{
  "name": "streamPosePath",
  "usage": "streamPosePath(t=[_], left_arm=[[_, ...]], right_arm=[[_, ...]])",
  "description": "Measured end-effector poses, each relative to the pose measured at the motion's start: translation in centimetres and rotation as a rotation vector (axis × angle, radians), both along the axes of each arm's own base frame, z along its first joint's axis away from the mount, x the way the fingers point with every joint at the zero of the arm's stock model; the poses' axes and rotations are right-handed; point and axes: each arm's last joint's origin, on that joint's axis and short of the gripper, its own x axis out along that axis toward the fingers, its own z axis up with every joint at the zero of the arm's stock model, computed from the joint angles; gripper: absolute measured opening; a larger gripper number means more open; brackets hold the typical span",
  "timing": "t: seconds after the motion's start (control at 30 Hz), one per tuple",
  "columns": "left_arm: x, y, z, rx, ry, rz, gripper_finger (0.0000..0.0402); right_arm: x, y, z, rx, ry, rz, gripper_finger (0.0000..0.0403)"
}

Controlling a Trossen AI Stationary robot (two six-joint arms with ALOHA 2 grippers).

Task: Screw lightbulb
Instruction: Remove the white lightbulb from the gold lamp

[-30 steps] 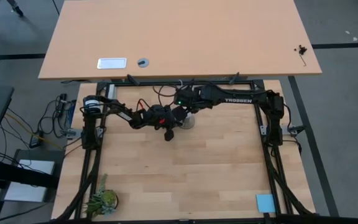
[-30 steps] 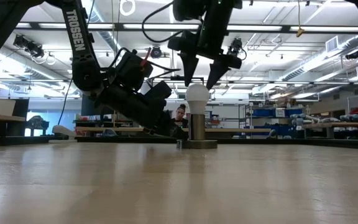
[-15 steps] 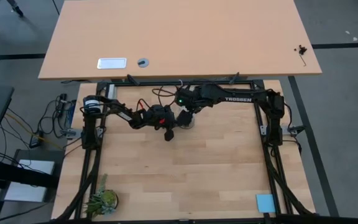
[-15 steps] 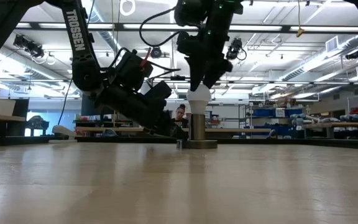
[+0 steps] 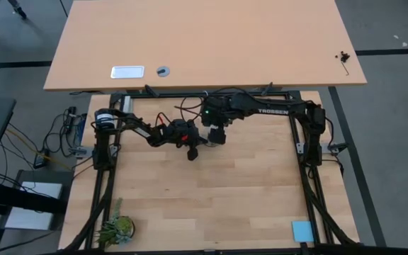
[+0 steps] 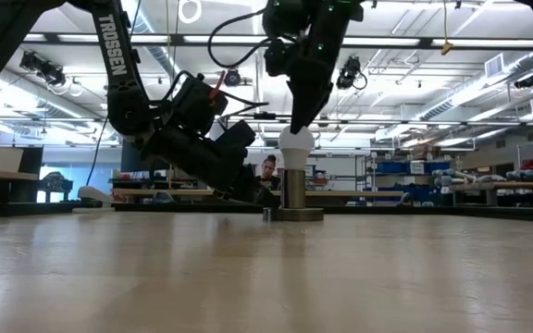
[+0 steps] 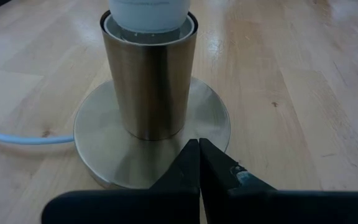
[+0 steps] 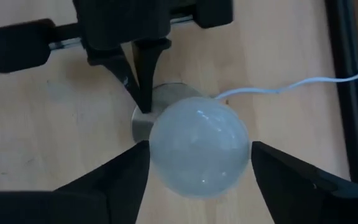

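The right hand (image 8: 197,168) was spread around the bulb (image 8: 199,148), fingers barely touching it. The left hand (image 7: 199,163), pressed together, rested on the socket (image 7: 149,87) base.

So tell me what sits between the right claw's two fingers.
The lightbulb, seated in the metal socket, fills the gap between the right claw's fingers, seen in the right wrist view.

Socket (image 7: 149,87): brushed metal, satin sheen. Lightbulb (image 8: 199,149): frosted white, smooth, slight gloss. Surface (image 7: 303,81): light wood, grain visible. My left claw (image 7: 199,163): matt black plastic.
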Motion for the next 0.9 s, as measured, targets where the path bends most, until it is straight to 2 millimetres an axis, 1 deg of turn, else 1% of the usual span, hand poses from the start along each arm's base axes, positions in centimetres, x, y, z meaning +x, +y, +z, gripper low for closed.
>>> streamPosePath(t=[0.1, 0.2, 0.27, 0.37, 0.4, 0.5, 0.57, 0.7, 0.77, 0.9], left_arm=[[0.0, 0.0, 0.0, -0.001, 0.002, 0.000, 0.0001], [0.0, 0.0, 0.0, -0.001, 0.003, -0.001, 0.0001], [0.0, 0.0, 0.0, -0.001, 0.002, -0.001, 0.0001], [0.0, 0.0, 0.0, -0.001, 0.002, -0.001, 0.0001], [0.0, 0.0, 0.0, -0.001, 0.003, -0.001, 0.0001], [0.0, -0.1, 0.0, -0.001, 0.003, -0.002, 0.0001], [0.0, -0.1, 0.0, -0.001, 0.003, -0.003, 0.0001], [0.0, -0.1, 0.0, -0.003, 0.002, -0.006, 0.0001], [0.0, -0.1, 0.0, -0.004, 0.001, -0.008, 0.0001], [0.0, -0.1, 0.0, -0.004, 0.002, -0.009, 0.0001]], right_arm=[[-0.2, 0.4, 0.8, -0.026, -0.036, -0.038, 0.0297], [-0.5, 0.7, 1.8, -0.043, -0.082, -0.166, 0.0308], [-0.7, 0.6, 2.0, -0.014, -0.114, -0.326, 0.0313], [-1.1, 0.7, 1.8, 0.109, -0.148, -0.606, 0.0316], [-1.1, 0.8, 1.7, 0.145, -0.149, -0.664, 0.0316], [-0.7, 1.3, 1.3, 0.170, -0.157, -0.702, 0.0316], [0.1, 1.7, 1.1, 0.177, -0.208, -0.706, 0.0316], [0.8, 2.2, 0.9, 0.155, -0.260, -0.749, 0.0320], [0.5, 2.3, 0.3, 0.129, -0.214, -0.780, 0.0321], [0.7, 1.9, -0.7, 0.102, -0.175, -0.813, 0.0320]])
